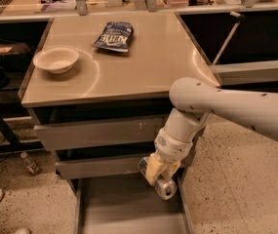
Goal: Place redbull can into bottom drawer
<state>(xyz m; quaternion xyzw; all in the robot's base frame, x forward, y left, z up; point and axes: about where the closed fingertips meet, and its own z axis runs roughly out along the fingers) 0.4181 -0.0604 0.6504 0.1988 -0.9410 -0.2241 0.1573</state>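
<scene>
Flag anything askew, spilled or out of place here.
Only the redbull can: the gripper holds it tipped sideways, round end toward the camera, over the right side of the open bottom drawer. Nothing looks spilled or damaged.

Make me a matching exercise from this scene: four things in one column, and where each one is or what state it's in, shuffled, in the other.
Things:
1. bowl
2. chip bag
3. can
4. bottom drawer

Places or states:
A. pulled open, lowest of the three
B. held by the gripper, just over the bottom drawer's right side
C. left side of the tabletop
D. back middle of the tabletop

Pairs: 1-C, 2-D, 3-B, 4-A
</scene>
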